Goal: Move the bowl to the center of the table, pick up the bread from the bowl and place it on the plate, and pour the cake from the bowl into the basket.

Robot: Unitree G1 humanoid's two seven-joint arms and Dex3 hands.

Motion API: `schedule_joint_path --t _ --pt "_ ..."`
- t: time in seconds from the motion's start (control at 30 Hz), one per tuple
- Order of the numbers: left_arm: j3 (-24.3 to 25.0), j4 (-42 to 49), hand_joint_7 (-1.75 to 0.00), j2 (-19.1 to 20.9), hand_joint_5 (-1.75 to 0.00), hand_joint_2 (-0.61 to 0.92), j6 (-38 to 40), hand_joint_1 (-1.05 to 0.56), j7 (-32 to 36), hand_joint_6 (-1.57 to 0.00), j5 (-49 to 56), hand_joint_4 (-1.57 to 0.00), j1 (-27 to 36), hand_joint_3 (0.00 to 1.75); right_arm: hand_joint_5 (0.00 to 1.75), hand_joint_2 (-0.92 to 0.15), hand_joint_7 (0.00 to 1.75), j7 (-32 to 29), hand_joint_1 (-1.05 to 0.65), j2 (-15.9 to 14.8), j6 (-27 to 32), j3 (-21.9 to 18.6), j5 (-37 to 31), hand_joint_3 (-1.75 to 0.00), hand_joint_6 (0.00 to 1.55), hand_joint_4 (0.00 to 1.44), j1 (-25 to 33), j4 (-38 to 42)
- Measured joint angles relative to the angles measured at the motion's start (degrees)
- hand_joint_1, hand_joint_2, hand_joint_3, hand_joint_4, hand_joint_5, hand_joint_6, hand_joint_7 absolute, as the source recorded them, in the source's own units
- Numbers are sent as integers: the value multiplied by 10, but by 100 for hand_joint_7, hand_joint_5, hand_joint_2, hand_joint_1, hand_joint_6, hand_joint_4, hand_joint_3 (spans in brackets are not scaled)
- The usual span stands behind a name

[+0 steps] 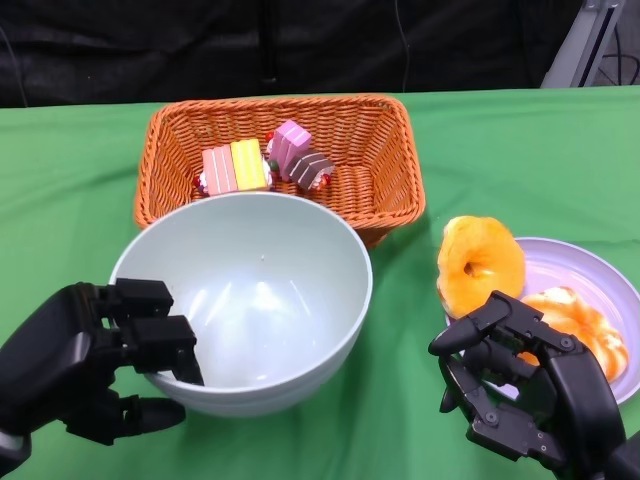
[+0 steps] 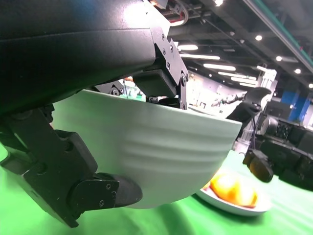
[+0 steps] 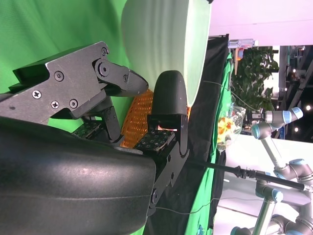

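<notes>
A: Starting at the left, what is the left hand [image 1: 95,355] doing?

B: It grips the near-left rim of the pale green bowl [image 1: 250,290], fingers over the edge and thumb under the outer wall. The left wrist view shows the bowl lifted and tilted above the green tabletop [image 1: 70,170].

A: Anything still in the bowl?

B: Nothing shows inside. The cake pieces [image 1: 265,163] lie in the orange wicker basket [image 1: 390,170], just beyond the bowl's far rim, so the pour looks done.

A: And the bread?

B: On the lilac plate [image 1: 585,275] at the right: a ring-shaped piece [image 1: 480,262] leaning on its left rim and another piece [image 1: 580,318] beside it.

A: The right hand [image 1: 520,385]?

B: Near the plate, fingers nearly closed, holding nothing. What seems left is setting the bowl down.
</notes>
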Motion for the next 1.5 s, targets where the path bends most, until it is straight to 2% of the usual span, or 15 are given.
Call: schedule_joint_path --t 0.07,0.2,0.3,0.43,0.6,0.8,0.87,0.93,1.0,1.03,1.1,1.13,1.23,1.33,1.5 --pt "-8 -4 -101 6 -163 72 2 -7 24 -97 31 -86 0 13 162 -74 131 1 -6 0 0 0 2 -75 61 69 0 0" --pt "-40 -31 -104 18 -167 72 42 -1 109 -97 105 -84 8 6 163 -75 131 0 -8 0 0 0 6 -75 61 68 0 0" --pt "-90 -60 -123 42 -173 74 109 -4 209 -90 173 -80 12 3 163 -75 131 0 -7 0 -1 0 6 -74 61 68 0 0" --pt "-189 -85 -128 82 -172 76 202 -8 342 -85 235 -79 11 2 162 -75 131 -1 -7 0 -1 -1 6 -73 61 69 0 0" --pt "-277 -88 -83 117 -160 71 263 -13 398 -104 239 -83 7 0 162 -76 131 -3 -6 0 -1 -1 6 -72 61 69 0 0" --pt "-325 -95 -28 142 -146 67 296 -20 401 -126 191 -87 4 0 162 -75 130 -3 -6 0 -1 -1 5 -74 61 69 0 0" --pt "-336 -98 -20 149 -141 66 299 -20 392 -129 172 -87 3 0 161 -75 130 -3 -6 0 -1 -1 6 -74 61 70 0 0" --pt "-347 -101 -12 157 -123 69 300 -21 375 -130 155 -92 3 0 161 -75 130 -3 -5 0 -1 -1 6 -74 62 70 0 0" --pt "-355 -103 -5 165 -86 76 298 -25 355 -128 142 -102 1 1 161 -75 130 -3 -5 0 -3 -1 6 -73 62 70 0 1" --pt "-359 -105 -3 170 -56 83 297 -44 340 -116 132 -102 1 1 161 -75 129 -3 -6 0 -3 -1 5 -73 62 70 0 1" --pt "-365 -111 -1 183 -27 87 294 -54 310 -111 118 -110 -3 0 161 -76 129 -3 -6 0 -3 -1 5 -72 62 70 0 1" --pt "-367 -115 0 189 -12 90 293 -73 283 -88 101 -94 -5 1 161 -76 129 -3 -6 0 -3 -2 5 -72 62 70 0 1" --pt "-374 -124 0 207 -1 92 291 -100 187 -54 52 -59 -10 12 161 -76 130 -3 -7 0 -3 -1 4 -72 62 69 -1 1" --pt "-379 -112 0 214 0 92 276 -104 85 -38 -37 -36 -21 33 162 -76 131 -4 -7 0 -3 -1 -1 -72 62 69 -1 1" --pt "-398 -77 0 215 0 92 257 -105 -89 -28 -234 -22 -30 59 163 -77 132 -4 -7 0 -3 -1 -1 -72 61 69 -1 1"
